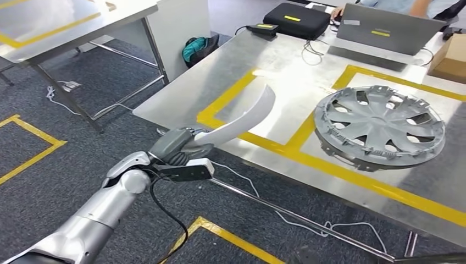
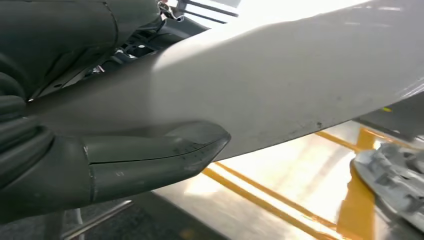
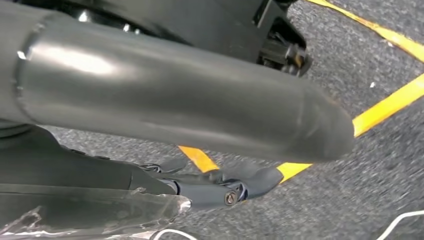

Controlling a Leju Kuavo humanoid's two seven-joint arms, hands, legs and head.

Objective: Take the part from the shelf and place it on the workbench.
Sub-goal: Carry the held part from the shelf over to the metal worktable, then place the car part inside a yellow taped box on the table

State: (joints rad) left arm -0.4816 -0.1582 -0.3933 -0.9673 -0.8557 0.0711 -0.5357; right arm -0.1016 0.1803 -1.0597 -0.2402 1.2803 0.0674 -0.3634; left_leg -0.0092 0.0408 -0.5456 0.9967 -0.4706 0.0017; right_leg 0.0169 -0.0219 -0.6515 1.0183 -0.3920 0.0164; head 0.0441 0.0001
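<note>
A long, curved white part [image 1: 242, 122] sticks up and to the right from my left hand [image 1: 176, 146], which grips its lower end. The part's free end hangs over the near left edge of the steel workbench [image 1: 286, 71], above a yellow-taped square. Up close in the left wrist view, the white part [image 2: 280, 80] lies across the thick grey thumb [image 2: 150, 160]. My right hand [image 3: 175, 100] hangs over the grey carpet with its fingers [image 3: 225, 187] stretched out and holding nothing.
A silver hubcap [image 1: 380, 125] lies in the right taped square of the workbench, its rim [image 2: 395, 175] also in the left wrist view. At the back are a laptop [image 1: 384, 30], a black case [image 1: 297, 19], a cardboard box [image 1: 450, 55] and a person's arm [image 1: 420, 6]. Another table [image 1: 55, 27] stands far left.
</note>
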